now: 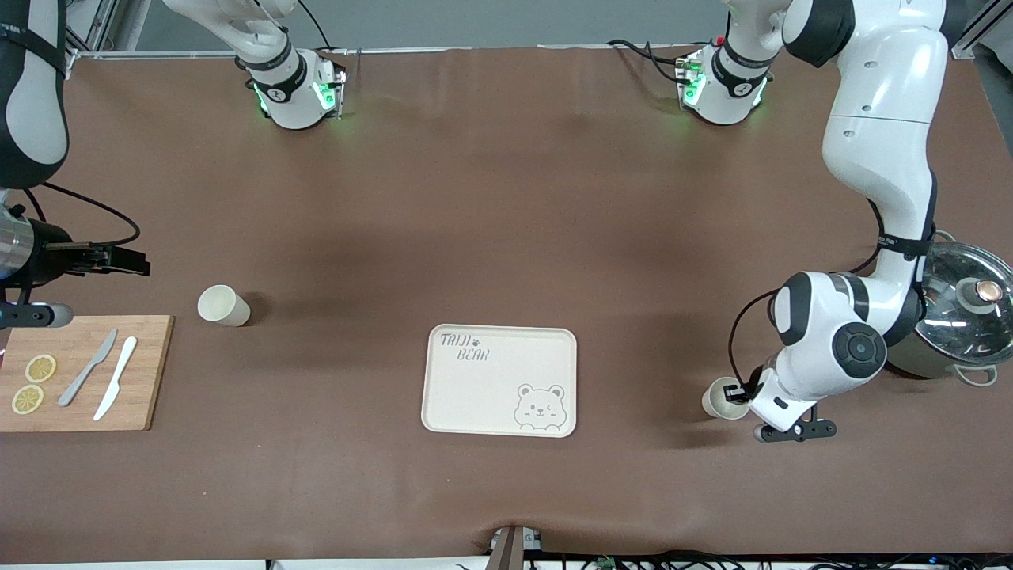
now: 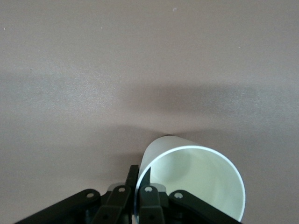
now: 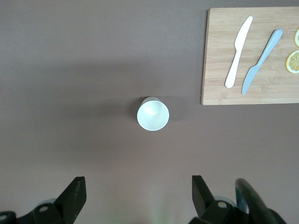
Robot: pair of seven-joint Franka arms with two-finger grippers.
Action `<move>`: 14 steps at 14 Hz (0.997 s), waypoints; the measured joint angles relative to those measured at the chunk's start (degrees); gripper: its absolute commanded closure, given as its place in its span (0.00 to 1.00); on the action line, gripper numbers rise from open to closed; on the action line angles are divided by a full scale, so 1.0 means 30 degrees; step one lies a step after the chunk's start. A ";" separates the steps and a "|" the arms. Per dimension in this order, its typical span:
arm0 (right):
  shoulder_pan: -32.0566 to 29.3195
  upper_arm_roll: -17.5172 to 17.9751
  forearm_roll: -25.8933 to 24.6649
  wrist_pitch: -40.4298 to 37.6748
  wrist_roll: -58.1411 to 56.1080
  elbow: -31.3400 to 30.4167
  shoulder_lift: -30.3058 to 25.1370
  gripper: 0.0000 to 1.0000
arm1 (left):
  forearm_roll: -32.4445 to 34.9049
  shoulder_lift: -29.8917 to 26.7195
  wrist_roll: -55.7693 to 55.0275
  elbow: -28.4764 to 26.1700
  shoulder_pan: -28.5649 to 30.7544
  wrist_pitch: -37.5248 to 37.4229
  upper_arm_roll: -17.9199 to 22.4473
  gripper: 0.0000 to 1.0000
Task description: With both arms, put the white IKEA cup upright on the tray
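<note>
While left claw (image 2: 135, 196) is clamped on wall of 1 white cup (image 1: 722, 397) for carry to tray (image 1: 500, 380), right claw (image 3: 135, 198) is held open over 2nd cup (image 3: 153, 114), waiting.

Bare table (image 1: 633, 261) surrounds the tray (image 1: 475, 396).

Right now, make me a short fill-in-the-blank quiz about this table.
1. The left tool is shut on a white ____.
2. The tray shows a cartoon ____ face.
3. Two knives and lemon slices lie on the wooden ____.
4. The right tool, above the other cup, is ____.

Missing: cup; bear; cutting board; open
</note>
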 measured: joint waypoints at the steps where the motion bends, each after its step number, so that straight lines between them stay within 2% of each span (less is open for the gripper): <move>1: -0.0005 0.0005 -0.0041 -0.0009 0.0009 -0.0013 0.0041 0.00 | 0.0000 0.0000 0.0000 0.0005 0.0010 0.0006 0.0000 1.00; 5: -0.0114 -0.0051 -0.0100 -0.0035 0.0027 -0.0225 0.0557 0.00 | 0.0001 -0.0163 0.0012 0.0181 0.0179 -0.0005 0.0015 1.00; 7: -0.0214 -0.0105 -0.0101 -0.0157 0.0027 -0.0268 0.0692 0.00 | 0.0007 -0.0626 0.0032 0.0453 0.0240 -0.1030 0.0019 1.00; 9: -0.0293 -0.0148 -0.0103 -0.0275 0.0135 -0.0441 0.0721 0.00 | 0.0009 -0.1661 0.0041 0.1015 0.0152 -0.3617 0.0008 1.00; 12: -0.0515 -0.0170 -0.0105 -0.0696 0.1128 -0.0830 0.0730 0.00 | 0.0009 -0.3525 0.0010 0.2384 -0.0106 -0.9012 -0.0078 1.00; 14: -0.0552 -0.0162 -0.0102 -0.0697 0.1452 -0.1203 0.0735 0.00 | 0.0009 -0.4238 -0.0097 0.3303 -0.0492 -1.1294 -0.0104 1.00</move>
